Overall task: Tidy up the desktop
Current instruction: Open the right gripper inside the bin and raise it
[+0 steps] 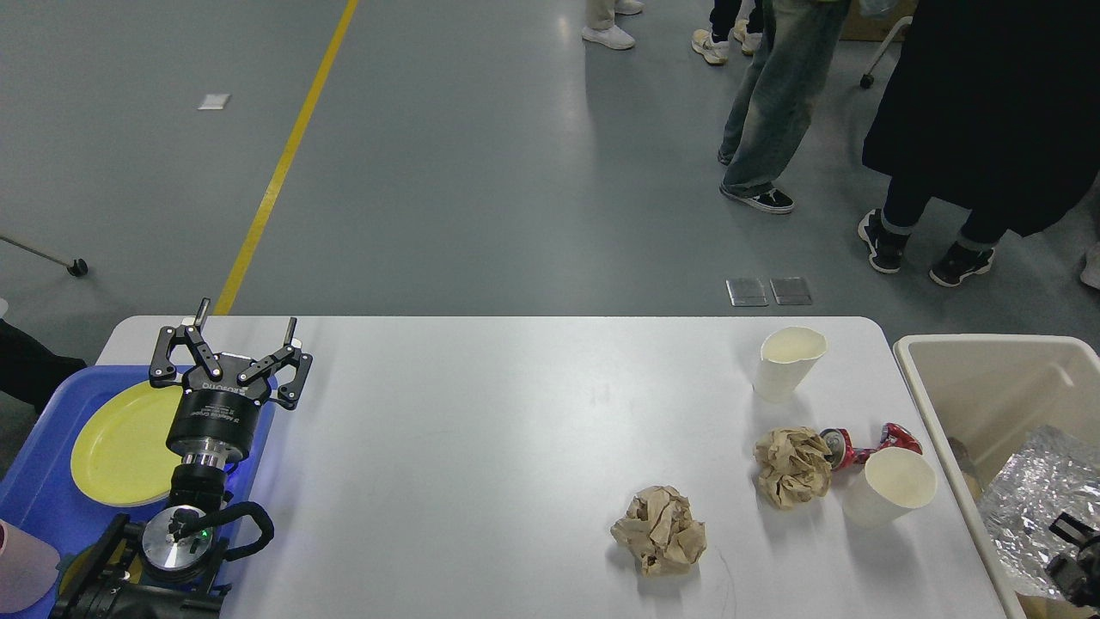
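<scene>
1. Nearest on the tabletop (481,447), a wide white slab with rounded corners, lies a crumpled brown paper ball (659,541), toward the near edge and well left of the beige bin (988,378)
2. At the bin's near end a dark part of the right gripper (1074,563) shows at the frame edge beside crinkled foil (1027,490) lying inside; I cannot tell how its fingers stand, or whether they grip the foil
3. A little farther, near the bin's left wall, an upright paper cup (889,487) stands by a crushed red can (868,443), and a second paper ball (792,464) sits against the can's left end
4. Farther again, an upright paper cup (787,363) stands near the tabletop's far right corner, apart from that cluster
5. Far left of the bin, the left gripper (245,344) hovers over the edge of the blue tray (39,507) and its yellow plate (120,443), fingers spread wide and empty
6. Judged step: rubbish is going into the bin, with five pieces left. The next move calls for the right arm to clear the bin wall and reach the nearer cup or the can, both light and apt to shift
</scene>
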